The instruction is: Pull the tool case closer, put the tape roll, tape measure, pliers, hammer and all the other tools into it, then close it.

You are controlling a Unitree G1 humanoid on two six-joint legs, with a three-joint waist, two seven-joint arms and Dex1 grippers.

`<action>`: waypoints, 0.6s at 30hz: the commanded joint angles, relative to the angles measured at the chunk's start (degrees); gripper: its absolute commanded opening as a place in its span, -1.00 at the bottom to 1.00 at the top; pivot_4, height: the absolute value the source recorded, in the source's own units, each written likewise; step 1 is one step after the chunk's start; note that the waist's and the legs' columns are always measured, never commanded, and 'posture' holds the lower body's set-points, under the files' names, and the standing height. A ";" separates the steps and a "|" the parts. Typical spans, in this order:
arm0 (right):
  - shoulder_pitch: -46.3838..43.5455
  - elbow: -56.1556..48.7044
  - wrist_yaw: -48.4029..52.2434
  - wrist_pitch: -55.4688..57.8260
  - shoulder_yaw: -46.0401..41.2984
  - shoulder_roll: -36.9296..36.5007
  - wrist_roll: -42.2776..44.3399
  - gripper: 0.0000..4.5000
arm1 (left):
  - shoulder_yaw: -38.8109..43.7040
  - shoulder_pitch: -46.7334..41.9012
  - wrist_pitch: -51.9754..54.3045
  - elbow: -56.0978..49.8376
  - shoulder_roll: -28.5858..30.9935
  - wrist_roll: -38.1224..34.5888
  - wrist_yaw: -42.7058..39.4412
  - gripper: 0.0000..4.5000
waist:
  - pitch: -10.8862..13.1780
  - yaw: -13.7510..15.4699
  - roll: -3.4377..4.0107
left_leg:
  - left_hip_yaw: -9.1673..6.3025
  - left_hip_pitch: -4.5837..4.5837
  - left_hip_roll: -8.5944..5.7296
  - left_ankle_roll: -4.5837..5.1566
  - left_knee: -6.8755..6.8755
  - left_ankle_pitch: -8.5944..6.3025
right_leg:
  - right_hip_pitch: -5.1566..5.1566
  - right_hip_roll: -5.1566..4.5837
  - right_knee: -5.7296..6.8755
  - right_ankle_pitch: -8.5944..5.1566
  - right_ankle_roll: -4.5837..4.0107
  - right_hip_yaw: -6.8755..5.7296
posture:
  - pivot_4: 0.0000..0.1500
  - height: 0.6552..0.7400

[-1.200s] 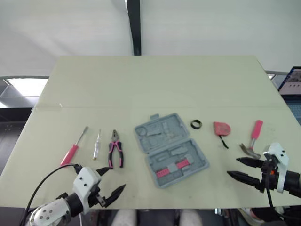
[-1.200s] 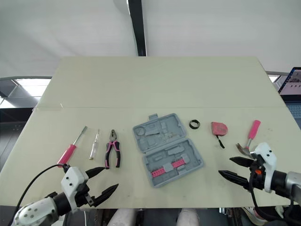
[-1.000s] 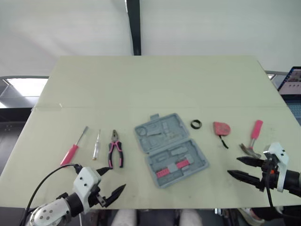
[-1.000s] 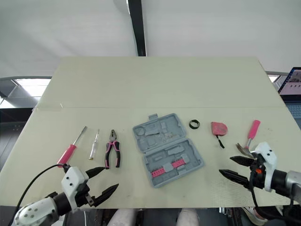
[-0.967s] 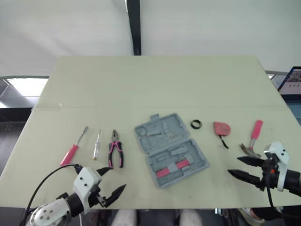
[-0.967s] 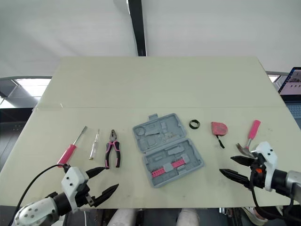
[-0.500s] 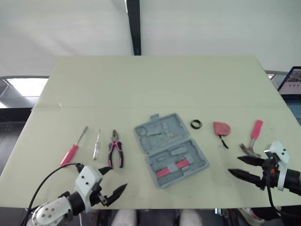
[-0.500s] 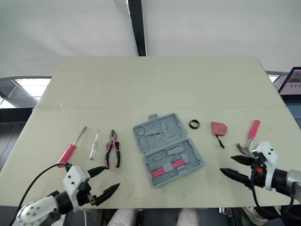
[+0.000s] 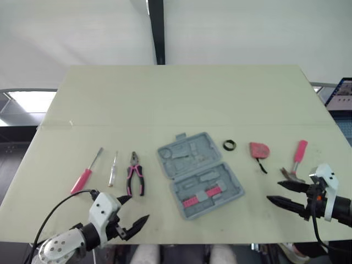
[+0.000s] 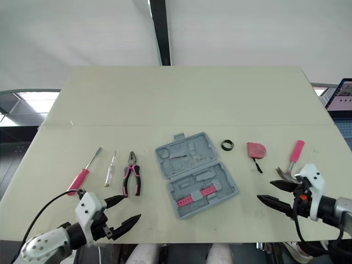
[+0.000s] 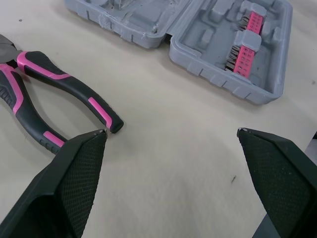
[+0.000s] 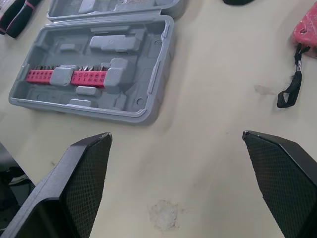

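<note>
An open grey tool case [image 9: 200, 173] with a pink bit strip lies in the middle of the table. Left of it lie pink-and-black pliers [image 9: 135, 175], a small clear-handled screwdriver [image 9: 113, 169] and a pink-handled screwdriver [image 9: 86, 171]. Right of the case sit a black tape roll [image 9: 230, 145], a pink tape measure [image 9: 259, 150] and a pink-handled hammer [image 9: 295, 164]. My left gripper [image 9: 132, 212] hovers open near the front edge, just short of the pliers. My right gripper [image 9: 280, 193] stands open at the front right, close beside the hammer head.
The far half of the pale table [image 9: 181, 93] lies beyond the tools. A dark post [image 9: 157, 30] stands behind the table. A laptop corner [image 9: 341, 93] shows past the right edge.
Both grippers have barely shifted, the left one slightly toward the pliers; nothing on the table has moved.
</note>
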 commanded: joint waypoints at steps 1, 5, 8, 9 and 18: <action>-0.82 0.41 1.10 -0.60 0.23 -0.48 -0.10 0.98 | 0.55 -1.73 0.89 -2.36 0.75 -1.07 0.26 1.00 | 0.00 -0.03 0.00 | 0.00 0.00 0.00 0.00 0.00 0.00 | 0.00 0.00 0.00 0.00 0.00 0.00 | 1.00 1.00; -4.57 2.03 1.36 -1.90 2.69 -0.70 -1.40 0.41 | 0.98 -6.56 3.33 -2.56 1.37 -1.28 1.61 0.42 | -0.01 -0.06 0.01 | 0.00 0.01 0.00 0.00 0.02 0.00 | 0.00 0.00 0.03 0.00 0.00 0.00 | 1.00 1.00; -8.58 3.06 1.14 -2.86 5.20 -0.49 -2.51 -0.29 | 0.25 -10.53 5.30 -2.33 1.68 -1.52 2.19 -0.27 | -0.01 -0.22 0.02 | 0.00 0.01 0.00 0.00 0.02 0.00 | -0.01 0.00 0.04 0.00 0.00 0.00 | 1.00 1.00; -9.80 3.39 1.15 -3.07 5.98 -0.44 -2.80 -0.52 | -0.13 -11.52 5.80 -2.12 1.82 -1.40 2.26 -0.52 | -0.01 -0.30 0.01 | 0.00 0.01 0.00 0.00 0.02 0.00 | -0.01 0.00 0.05 0.00 0.00 0.00 | 1.00 1.00; -29.29 12.19 -0.51 -6.35 19.71 3.56 -10.81 -0.98 | -8.23 -25.05 16.47 5.57 0.98 -0.62 4.56 -0.99 | -0.01 -0.84 0.02 | -0.06 0.00 0.00 -0.02 0.03 0.01 | -0.06 0.01 0.15 0.00 0.00 -0.03 | 1.00 1.00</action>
